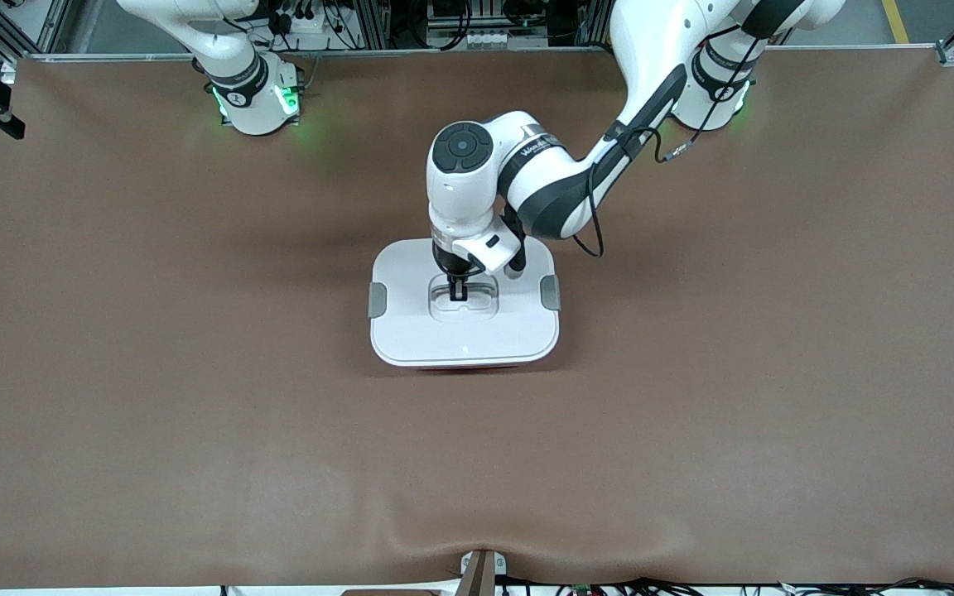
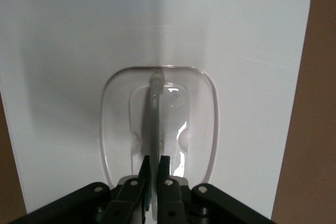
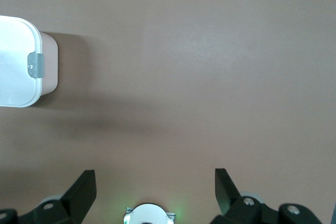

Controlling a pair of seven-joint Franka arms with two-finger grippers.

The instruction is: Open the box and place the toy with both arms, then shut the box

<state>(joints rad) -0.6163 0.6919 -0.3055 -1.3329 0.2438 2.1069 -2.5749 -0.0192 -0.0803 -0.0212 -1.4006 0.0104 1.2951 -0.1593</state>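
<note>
Left wrist view puts us right on the action: the two black fingertips (image 2: 164, 165) are pinched together on the thin clear handle (image 2: 153, 129), which stands up out of its recessed well in the white lid (image 2: 68, 51). The left gripper (image 2: 154, 167) has that handle squarely between its pads, jaws clamped on it with no gap showing.

Pulling out to the front view, the left gripper (image 1: 458, 290) is planted at the centre of the lid (image 1: 464, 339), the arm coming down on it from one o'clock, from its base at the table's top edge. The box (image 1: 464, 302) sits at mid-table with the lid on, one grey clip (image 1: 377, 300) at its nine o'clock side, the other clip (image 1: 550, 292) at three o'clock.

Over in the right wrist view, the right gripper (image 3: 155, 192) hangs high over bare brown table (image 3: 199, 77), fingers spread wide apart and holding nothing. The pink wall of the box (image 3: 48, 66) shows under the lid's edge. That right arm waits up by its own base.
</note>
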